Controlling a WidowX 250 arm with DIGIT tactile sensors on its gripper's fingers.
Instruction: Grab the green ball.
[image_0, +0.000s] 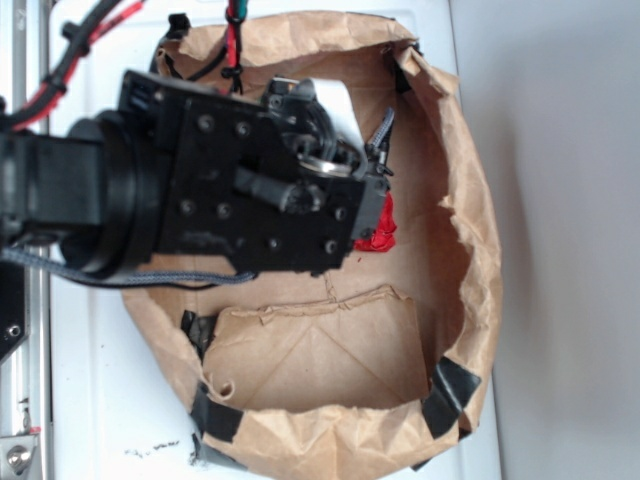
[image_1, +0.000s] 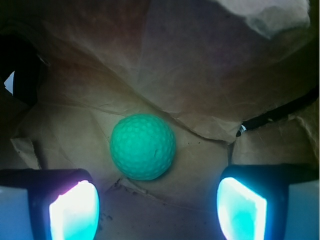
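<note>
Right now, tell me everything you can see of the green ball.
The green ball is a small mint-green sphere with a finely dimpled, matte surface, whole and unmarked. It rests on the creased brown paper lining the bag's floor, lying ahead of the open gripper and roughly centred between its fingers, which do not touch it. The exterior view hides it behind the arm.

A wide ring of crumpled brown paper (image_0: 470, 260) fills most of the exterior frame, its torn walls standing up around a creased paper floor. Strips of black tape (image_0: 452, 392) patch the rim at the lower right, lower left and top. A red ruffled lump (image_0: 381, 230) lies on the paper floor just right of centre. All of this rests on a white surface (image_0: 100, 400) that shows at the lower left and along the right edge.
</note>
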